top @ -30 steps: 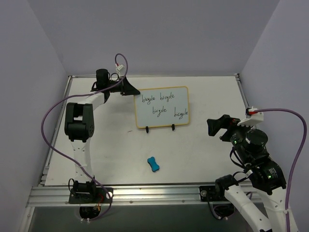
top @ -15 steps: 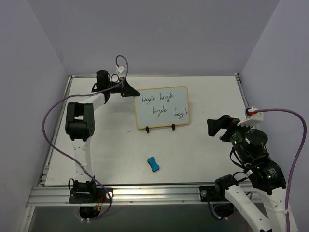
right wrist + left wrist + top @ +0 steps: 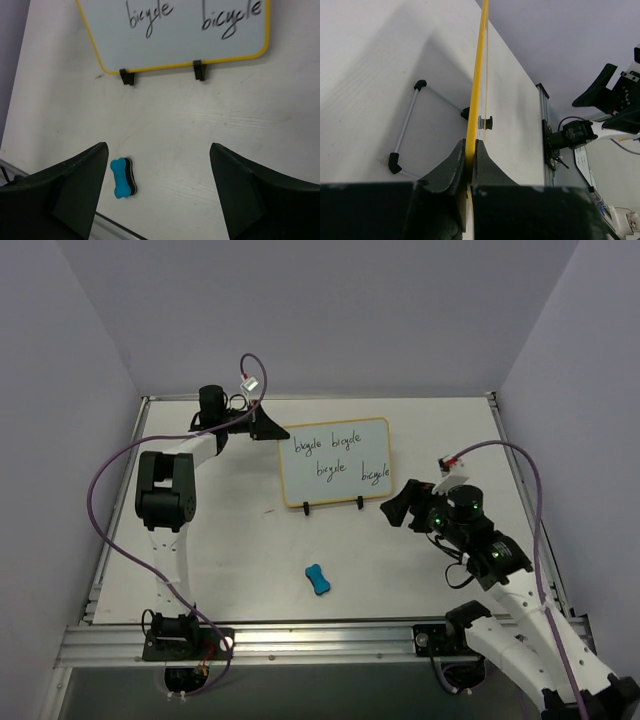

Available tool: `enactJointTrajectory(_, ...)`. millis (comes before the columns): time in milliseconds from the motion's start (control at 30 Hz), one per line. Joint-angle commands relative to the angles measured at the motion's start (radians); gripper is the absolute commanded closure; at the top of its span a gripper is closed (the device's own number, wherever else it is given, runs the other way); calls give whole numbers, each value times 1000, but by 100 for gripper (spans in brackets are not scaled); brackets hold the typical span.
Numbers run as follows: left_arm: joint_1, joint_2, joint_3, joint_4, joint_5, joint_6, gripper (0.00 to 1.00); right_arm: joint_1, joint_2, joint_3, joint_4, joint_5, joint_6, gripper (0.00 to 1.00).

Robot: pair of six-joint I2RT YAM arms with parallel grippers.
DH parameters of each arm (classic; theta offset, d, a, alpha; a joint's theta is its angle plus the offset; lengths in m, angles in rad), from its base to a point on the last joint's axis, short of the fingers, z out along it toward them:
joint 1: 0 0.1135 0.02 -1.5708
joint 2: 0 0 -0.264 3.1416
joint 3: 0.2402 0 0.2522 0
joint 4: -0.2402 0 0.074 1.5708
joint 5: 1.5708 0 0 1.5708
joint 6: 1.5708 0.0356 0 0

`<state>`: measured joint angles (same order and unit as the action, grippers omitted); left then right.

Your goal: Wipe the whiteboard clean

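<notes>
Standing propped on its two black clip feet (image 3: 305, 507) toward the far side of the table (image 3: 230, 540), the whiteboard (image 3: 335, 462) shows "bicycle" written four times in black, none of it wiped. My left gripper (image 3: 470, 150) is pinched on the yellow rim at the board's upper left corner, which I take to be a brace against sliding. My right gripper (image 3: 159, 150) hangs spread wide and empty over the table just in front of the board's lower right corner. The blue bone-shaped eraser (image 3: 318, 580) lies flat nearer my bases, well apart from the board and off to that gripper's left. The step in hand, as I judge it, is fetching the eraser. I should carry the right gripper over it, turn the wrist so the fingers straddle its narrow waist, descend close to the table, and close firmly enough that it won't twist when rubbed. The left clamp ought to hold firm so the board doesn't skid under pressure. The top view alone gives the whole layout and all four words. The right wrist view adds the eraser's dark underlayer, and shows it lying left of centre between my fingers. Only the left wrist view shows the board edge-on, the pinch itself, and a thin wire prop (image 3: 405, 125) behind the board.
</notes>
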<state>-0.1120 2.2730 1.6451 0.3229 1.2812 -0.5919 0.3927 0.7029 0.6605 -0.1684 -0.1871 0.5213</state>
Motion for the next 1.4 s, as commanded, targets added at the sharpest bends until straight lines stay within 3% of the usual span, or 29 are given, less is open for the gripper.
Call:
enactJointTrajectory(0, 21, -4, -19, 22, -10, 92, 98, 182, 87, 31, 93, 99, 46, 22)
enactJointTrajectory(67, 28, -3, -33, -8, -20, 119, 98, 282, 171, 69, 66, 260, 43, 21)
enactJointTrajectory(200, 31, -1, -48, -22, -29, 147, 98, 492, 357, 201, 17, 435, 45, 21)
enactJointTrajectory(233, 31, -3, -50, -19, -26, 144, 98, 561, 433, 221, 9, 458, 48, 20)
enactJointTrajectory(467, 55, -30, -86, 50, -5, 103, 98, 741, 674, 317, 46, 515, 78, 20)
enactJointTrajectory(900, 64, -55, -119, 76, -17, 89, 98, 793, 859, 329, 18, 454, 77, 30)
enactJointTrajectory(1100, 58, -64, -128, 87, -22, 87, 98, 793, 938, 341, -6, 422, 60, 40)
enactJointTrajectory(1367, 58, -64, -137, 97, -31, 87, 98, 828, 968, 364, -85, 434, 75, 45)
